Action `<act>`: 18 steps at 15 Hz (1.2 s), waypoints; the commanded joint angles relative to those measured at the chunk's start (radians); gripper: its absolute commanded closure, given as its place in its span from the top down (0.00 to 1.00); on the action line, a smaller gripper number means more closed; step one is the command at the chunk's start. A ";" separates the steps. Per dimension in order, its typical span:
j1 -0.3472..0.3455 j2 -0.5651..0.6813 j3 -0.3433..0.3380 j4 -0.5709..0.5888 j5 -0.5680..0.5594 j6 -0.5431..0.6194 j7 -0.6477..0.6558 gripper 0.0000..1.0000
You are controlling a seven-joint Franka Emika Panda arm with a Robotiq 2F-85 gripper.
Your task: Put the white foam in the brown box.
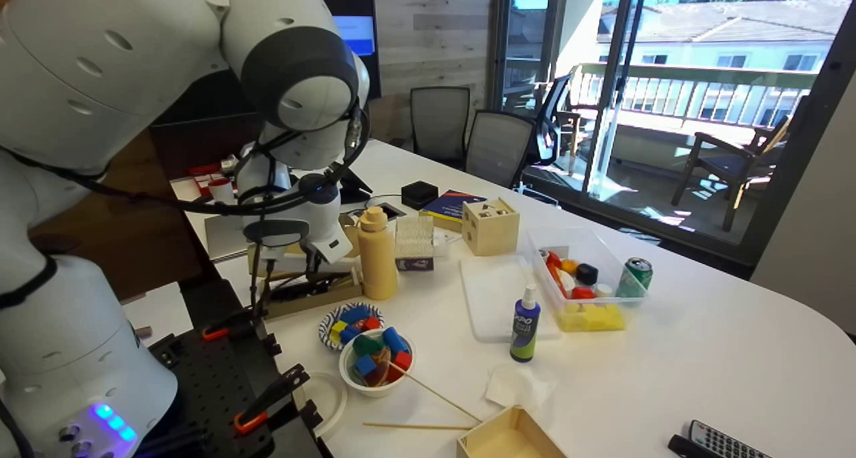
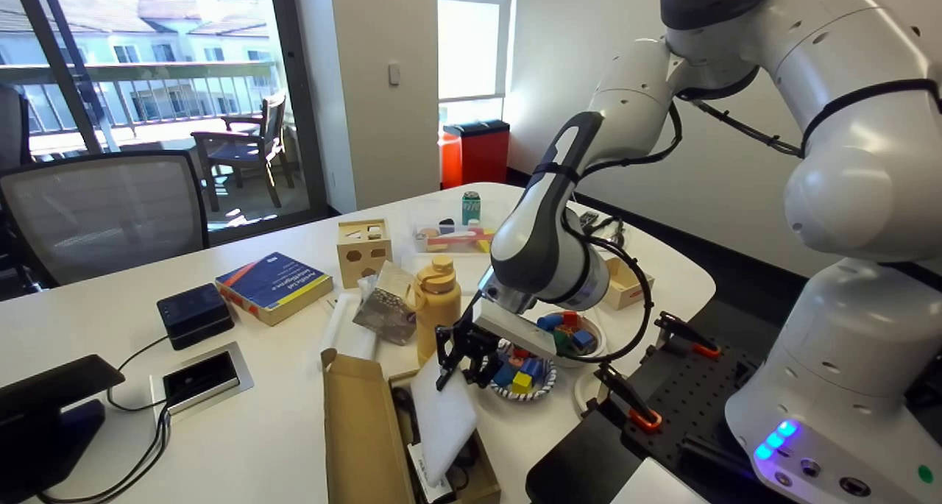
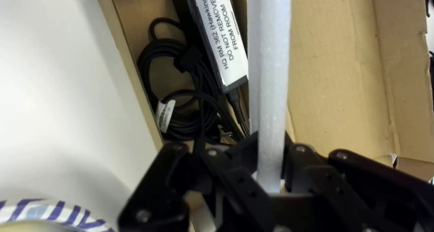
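Observation:
The white foam is a flat slab (image 2: 444, 416), also seen edge-on in the wrist view (image 3: 271, 83). My gripper (image 2: 462, 371) is shut on one end of it; in the wrist view the two fingers (image 3: 270, 140) press on both faces. The slab stands tilted over the opening of the brown box, its far end low between the walls. I cannot tell whether it touches the contents. The brown box (image 2: 360, 430) is long and low with its flap open; its wall also shows in an exterior view (image 1: 314, 304). It holds black cables (image 3: 176, 89) and a labelled adapter (image 3: 220, 35).
A yellow bottle (image 1: 378, 257) stands close beside the box and gripper. Two bowls of coloured blocks (image 2: 519, 375) (image 1: 376, 371) are near the arm. A wooden shape-sorter cube (image 1: 491, 227), a plastic bin (image 1: 588, 284), a spray bottle (image 1: 525, 327) and a blue book (image 2: 276, 287) are farther off.

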 commanded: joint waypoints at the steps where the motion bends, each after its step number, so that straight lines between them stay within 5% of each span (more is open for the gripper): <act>1: 0.038 0.008 -0.027 0.022 -0.047 -0.004 0.040 0.03; 18: 0.067 0.042 -0.052 0.069 -0.127 -0.003 0.028 0.03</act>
